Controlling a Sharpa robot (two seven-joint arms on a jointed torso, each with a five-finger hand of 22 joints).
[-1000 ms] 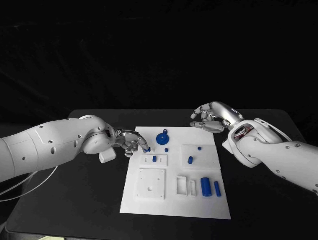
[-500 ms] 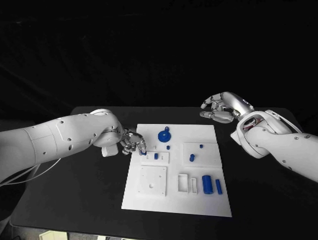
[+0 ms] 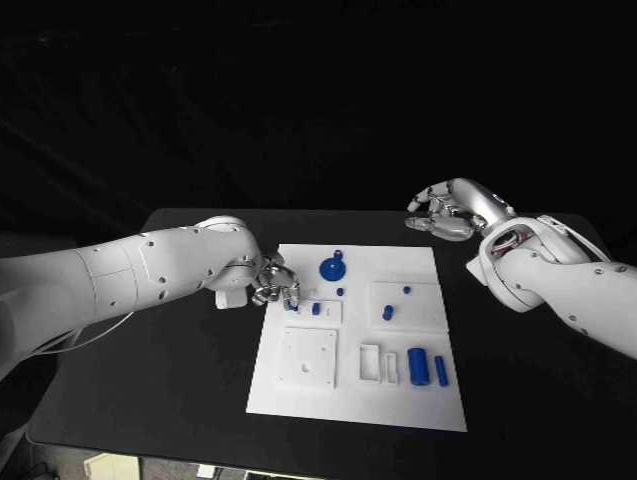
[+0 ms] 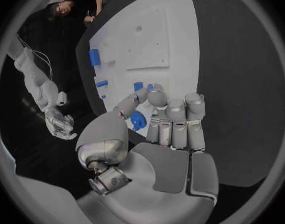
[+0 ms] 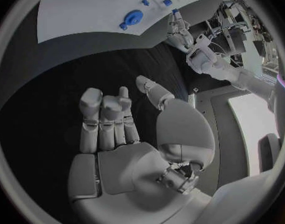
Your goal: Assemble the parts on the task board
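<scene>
Fingertips (image 4: 156,97) of your left hand (image 3: 271,283) are curled together at the task board's (image 3: 350,400) left edge, w/ a small blue part (image 4: 137,119) between thumb and fingers; looks pinched, though the head view can't confirm. Judging by that, you're mid pick-or-seat on this piece. Next move prob needs it lined up over its socket and pressed straight down. Other blue parts sit around the board: a round disc w/ knob (image 3: 331,267) near the far edge, short pegs (image 3: 387,312) mid-board, two cylinders (image 3: 418,365) toward the near right. Your right hand (image 3: 442,216) hovers off the board's far right corner, fingers curled in, holding nothing.
</scene>
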